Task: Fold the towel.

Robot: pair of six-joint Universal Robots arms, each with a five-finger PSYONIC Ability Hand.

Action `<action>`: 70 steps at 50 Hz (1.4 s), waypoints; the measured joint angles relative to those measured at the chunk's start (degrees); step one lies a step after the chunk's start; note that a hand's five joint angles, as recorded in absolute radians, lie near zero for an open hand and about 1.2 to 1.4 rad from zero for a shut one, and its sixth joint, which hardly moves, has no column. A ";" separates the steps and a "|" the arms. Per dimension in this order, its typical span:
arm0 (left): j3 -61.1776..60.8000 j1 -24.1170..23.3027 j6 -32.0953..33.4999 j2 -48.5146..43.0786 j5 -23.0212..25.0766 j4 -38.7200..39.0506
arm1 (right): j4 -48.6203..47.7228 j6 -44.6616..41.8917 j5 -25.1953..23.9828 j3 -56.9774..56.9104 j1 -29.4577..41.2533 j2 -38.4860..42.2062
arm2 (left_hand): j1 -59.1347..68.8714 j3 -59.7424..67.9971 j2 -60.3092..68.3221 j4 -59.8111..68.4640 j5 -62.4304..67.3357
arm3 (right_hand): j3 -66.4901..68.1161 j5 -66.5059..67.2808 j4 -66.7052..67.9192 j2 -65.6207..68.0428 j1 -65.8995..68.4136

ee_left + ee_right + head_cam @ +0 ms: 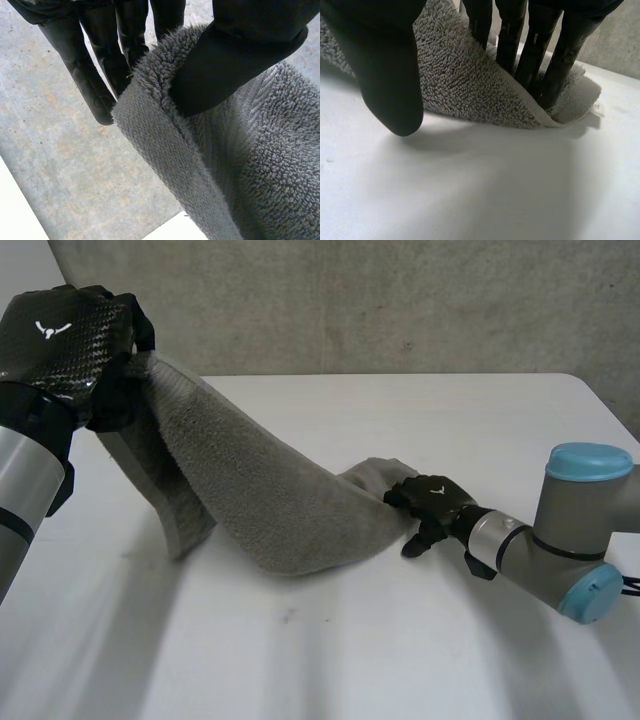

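A grey towel (pixel 260 490) hangs in a sagging band from upper left down to the table's middle. My left hand (pixel 60 335) holds its raised end high over the table's left side. In the left wrist view the thumb (pixel 240 50) pinches the towel's hemmed edge (pixel 165 150) against the fingers (pixel 90 75). My right hand (pixel 435 502) lies low at the towel's other end, near the white table (pixel 400 660). In the right wrist view its straight fingers (pixel 535 55) rest on the towel (pixel 465 80) beside a corner, and the thumb (pixel 385 75) stands apart from the cloth.
A grey concrete wall (pixel 400 300) runs behind the table's far edge. My right arm's elbow (pixel 585 530) sits over the table's right side. The white table lies below the raised left hand.
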 measured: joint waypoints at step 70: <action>28.69 7.66 -2.81 -33.43 -1.84 34.29 | -21.66 -23.18 23.66 -26.01 -0.49 -12.94 | 0.00 0.05 0.11 0.02 0.25 | 32.12 29.60 32.65 32.09 25.49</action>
